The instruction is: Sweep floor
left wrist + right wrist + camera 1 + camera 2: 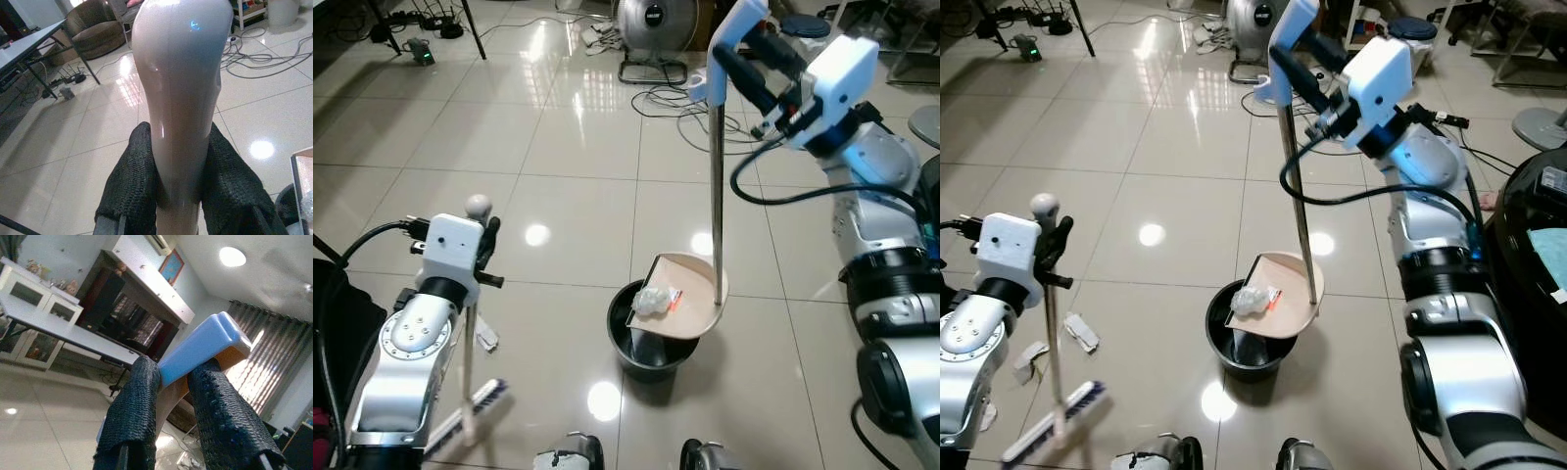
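My left gripper (487,240) is shut on the pale broom handle (181,98) just below its rounded top. The handle runs down to the broom head (1053,421), which rests on the tiles at lower left. My right gripper (744,64) is raised high and shut on the blue grip (200,350) of the dustpan's long metal pole (716,196). The beige dustpan (695,304) hangs tilted over a black bin (646,352), with crumpled white trash (654,300) lying in the pan. Paper scraps (1080,331) lie on the floor near the broom.
Glossy beige tiles stretch ahead. A floor fan (654,24) and loose cables (675,98) lie at the back, with a power strip (419,49) at the far left. Dark furniture (1538,225) stands at my right. A black object (333,323) is by my left side.
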Controlling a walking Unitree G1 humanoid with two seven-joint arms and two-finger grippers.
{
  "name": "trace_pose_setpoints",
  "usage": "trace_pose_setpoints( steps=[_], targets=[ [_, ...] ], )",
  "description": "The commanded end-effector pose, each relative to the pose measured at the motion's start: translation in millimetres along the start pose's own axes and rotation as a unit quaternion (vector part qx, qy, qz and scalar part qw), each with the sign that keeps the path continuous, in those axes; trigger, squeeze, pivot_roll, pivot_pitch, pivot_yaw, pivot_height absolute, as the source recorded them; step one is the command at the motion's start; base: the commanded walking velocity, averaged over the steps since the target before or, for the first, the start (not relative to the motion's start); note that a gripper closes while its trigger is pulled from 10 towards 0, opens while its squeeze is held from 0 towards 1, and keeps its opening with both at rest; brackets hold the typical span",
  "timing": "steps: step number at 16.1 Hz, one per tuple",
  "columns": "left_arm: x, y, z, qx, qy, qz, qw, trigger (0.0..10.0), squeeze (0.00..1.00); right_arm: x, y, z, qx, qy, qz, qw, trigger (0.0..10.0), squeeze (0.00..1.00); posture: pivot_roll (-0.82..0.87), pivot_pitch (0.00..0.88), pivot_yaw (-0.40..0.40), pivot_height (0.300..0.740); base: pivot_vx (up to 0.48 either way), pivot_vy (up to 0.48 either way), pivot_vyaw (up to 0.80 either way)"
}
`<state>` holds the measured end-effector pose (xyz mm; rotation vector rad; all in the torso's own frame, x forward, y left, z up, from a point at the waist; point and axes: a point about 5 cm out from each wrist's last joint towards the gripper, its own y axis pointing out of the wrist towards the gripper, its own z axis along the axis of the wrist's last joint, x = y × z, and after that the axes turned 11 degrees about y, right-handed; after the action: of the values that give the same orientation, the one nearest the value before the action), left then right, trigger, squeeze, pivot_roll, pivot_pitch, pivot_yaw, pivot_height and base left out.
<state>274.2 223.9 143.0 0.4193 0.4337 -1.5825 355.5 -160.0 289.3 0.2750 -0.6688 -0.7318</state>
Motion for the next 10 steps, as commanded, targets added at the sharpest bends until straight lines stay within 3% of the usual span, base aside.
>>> trace_pose_setpoints(
  steps=[1, 5, 10],
  targets=[
    [-2.1, 1.6, 4.5, 0.007, 0.013, 0.005, 1.000, 10.0, 0.00, -2.4, 0.9, 4.5, -0.002, -0.009, 0.022, 1.000, 10.0, 0.00, 0.08, 0.135, 0.050, 0.740, 0.000, 0.000, 0.00],
    [-3.3, 1.2, 3.8, 0.007, 0.013, 0.010, 1.000, 10.0, 0.00, -0.7, -6.8, 20.6, -0.025, -0.046, 0.077, 0.996, 10.0, 0.00, 0.08, 0.120, 0.045, 0.740, 0.000, 0.000, 0.00],
    [-2.7, 3.3, 5.0, 0.012, 0.010, 0.011, 1.000, 10.0, 0.00, 12.8, -18.4, 46.7, -0.055, -0.095, 0.116, 0.987, 10.0, 0.00, 0.06, 0.099, 0.043, 0.740, 0.000, 0.000, 0.00]
  ],
)
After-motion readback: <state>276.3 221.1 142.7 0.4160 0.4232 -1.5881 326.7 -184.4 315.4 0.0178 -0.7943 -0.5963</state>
